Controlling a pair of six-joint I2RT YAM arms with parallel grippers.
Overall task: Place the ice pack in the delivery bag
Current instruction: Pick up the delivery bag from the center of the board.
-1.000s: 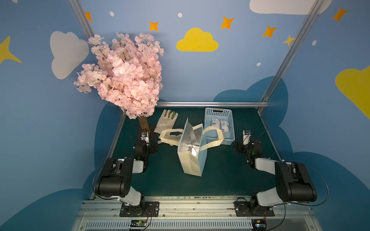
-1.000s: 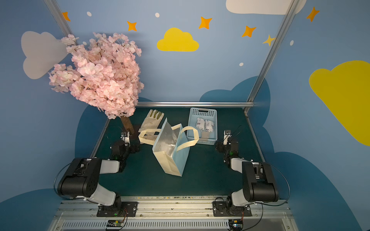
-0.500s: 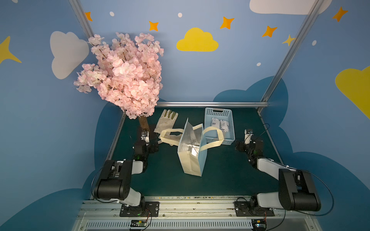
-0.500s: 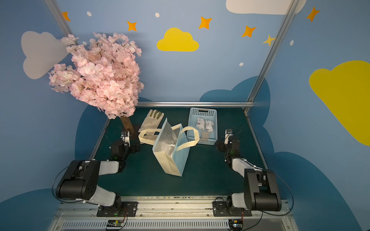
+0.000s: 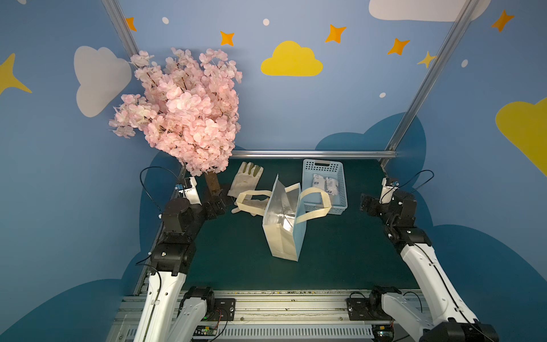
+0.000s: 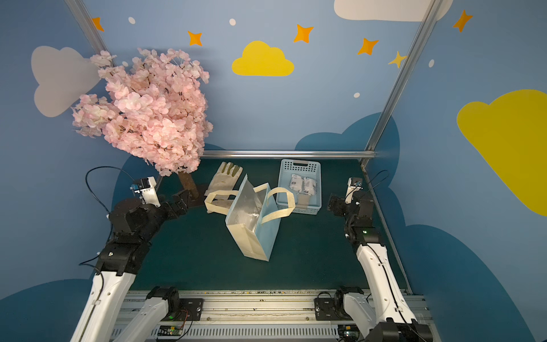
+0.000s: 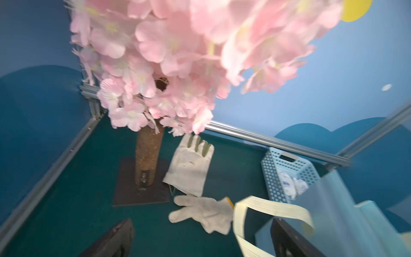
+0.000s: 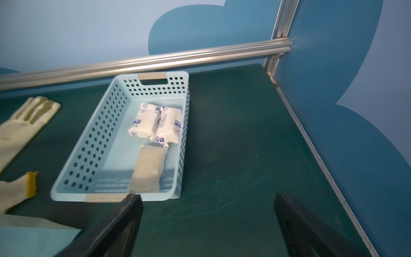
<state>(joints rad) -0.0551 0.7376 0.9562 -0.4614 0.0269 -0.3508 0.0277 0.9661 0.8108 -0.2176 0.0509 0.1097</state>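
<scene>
Right arm (image 5: 420,266) raised; right wrist shows three ice packs (image 8: 144,122), left two.

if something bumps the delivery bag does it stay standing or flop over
The delivery bag probably tips easily: it stands tall on a narrow base and looks empty. Its walls likely buckle rather than push back, since the foil-lined mouth gapes unevenly. The strap handles droop sideways, so they look floppy and could snag.
</scene>
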